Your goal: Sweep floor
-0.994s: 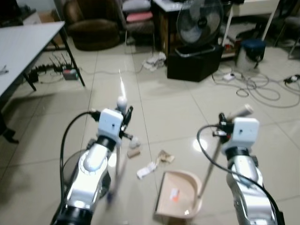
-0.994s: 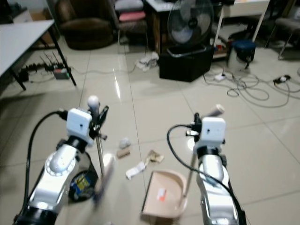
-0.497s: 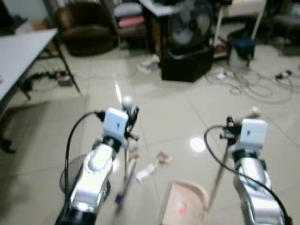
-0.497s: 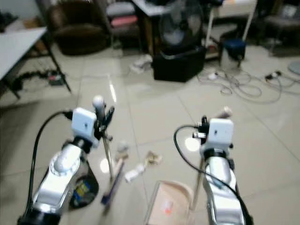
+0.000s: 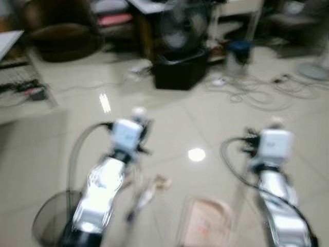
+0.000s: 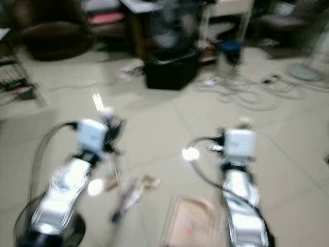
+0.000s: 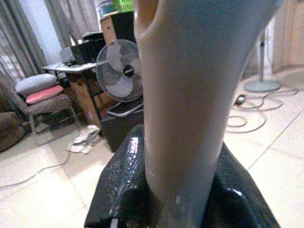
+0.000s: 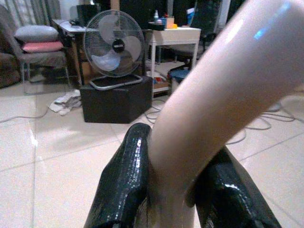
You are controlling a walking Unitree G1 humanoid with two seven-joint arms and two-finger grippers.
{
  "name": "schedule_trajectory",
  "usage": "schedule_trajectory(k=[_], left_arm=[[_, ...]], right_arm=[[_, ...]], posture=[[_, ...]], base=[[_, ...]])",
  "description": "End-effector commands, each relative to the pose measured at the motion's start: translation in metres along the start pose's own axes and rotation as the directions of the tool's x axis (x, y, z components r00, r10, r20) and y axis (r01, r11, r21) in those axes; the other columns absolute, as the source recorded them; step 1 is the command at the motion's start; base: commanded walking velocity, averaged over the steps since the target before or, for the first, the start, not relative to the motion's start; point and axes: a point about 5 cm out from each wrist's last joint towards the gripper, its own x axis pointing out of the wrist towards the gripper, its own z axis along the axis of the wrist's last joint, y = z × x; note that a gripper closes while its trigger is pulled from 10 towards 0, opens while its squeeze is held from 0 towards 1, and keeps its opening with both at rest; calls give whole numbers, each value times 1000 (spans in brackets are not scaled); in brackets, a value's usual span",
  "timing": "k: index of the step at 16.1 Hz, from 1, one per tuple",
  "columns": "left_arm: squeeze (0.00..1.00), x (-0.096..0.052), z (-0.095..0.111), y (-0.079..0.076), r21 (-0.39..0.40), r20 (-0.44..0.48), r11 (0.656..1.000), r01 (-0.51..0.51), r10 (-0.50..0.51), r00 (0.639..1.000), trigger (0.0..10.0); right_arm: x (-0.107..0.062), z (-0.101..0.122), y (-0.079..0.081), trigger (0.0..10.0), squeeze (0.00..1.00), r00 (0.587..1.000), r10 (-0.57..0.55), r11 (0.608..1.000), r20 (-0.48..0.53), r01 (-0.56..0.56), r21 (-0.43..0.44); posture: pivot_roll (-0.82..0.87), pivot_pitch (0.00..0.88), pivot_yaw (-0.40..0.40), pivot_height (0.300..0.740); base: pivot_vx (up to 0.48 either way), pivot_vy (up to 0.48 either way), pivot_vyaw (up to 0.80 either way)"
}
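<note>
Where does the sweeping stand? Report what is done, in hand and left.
Done: both tools are gripped. The left gripper is shut on the broom handle; the right gripper is shut on the dustpan handle. In hand: the broom head sits beside the paper scraps, with the dustpan set on the floor nearby. Left: the scraps lie outside the pan, though blur hides detail.

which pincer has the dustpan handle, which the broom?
The right pincer grips the pale beige dustpan handle, which leads down to the beige dustpan in front of that arm. The left pincer holds the grey broom stick.
</note>
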Motion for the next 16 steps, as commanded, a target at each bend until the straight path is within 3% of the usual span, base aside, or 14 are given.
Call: schedule_trajectory(k=[1,6,8,13,16], left_arm=[[0,4,8,-3,21,31,1000,3,-4,1000,10000],[0,7,7,-3,22,27,1000,-16,15,1000,10000],[0,7,7,-4,22,26,1000,-17,17,1000,10000],[0,8,4,-6,23,17,1000,-6,5,1000,10000],[0,5,-9,-4,-2,-50,1000,-23,23,998,10000]], right_arm=[[1,4,-3,10000,0,1000,-10,1000,19,10,16],[6,3,-2,10000,0,1000,23,997,13,-22,-70],[7,1,-3,10000,0,1000,2,999,11,-2,-55],[5,-11,1,10000,0,999,31,999,-30,-32,-28],[7,-17,8,10000,0,996,78,997,-39,-79,-25]], posture=[[-159,0,75,740],[-160,0,78,740],[-158,0,76,740],[-153,0,83,740],[-138,0,81,740]], base=[[379,0,0],[380,0,160],[381,0,697],[379,0,0],[0,0,0]])
